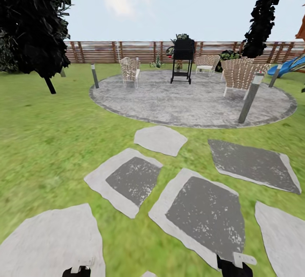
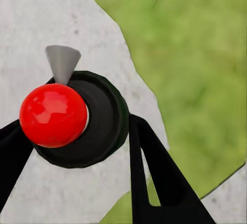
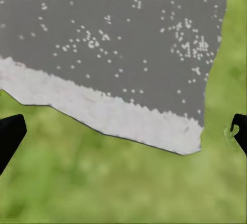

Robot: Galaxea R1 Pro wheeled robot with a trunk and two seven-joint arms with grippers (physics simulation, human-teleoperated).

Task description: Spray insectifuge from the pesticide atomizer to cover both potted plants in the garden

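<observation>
My left gripper is shut on the pesticide atomizer, seen end-on in the left wrist view as a dark round bottle with a red ball and a grey cone nozzle on top. Black fingers press on both its sides above a pale slab and grass. In the head view the left gripper and right gripper peek in at the bottom edge. The right gripper is open over grass and a grey slab, with nothing between its fingers. Small green plants stand far off by the fence; whether they are the potted plants I cannot tell.
Grey stepping slabs cross the lawn toward a round paved patio. On it stand wicker chairs, a black grill and short posts. A dark tree is at left, the wooden fence behind.
</observation>
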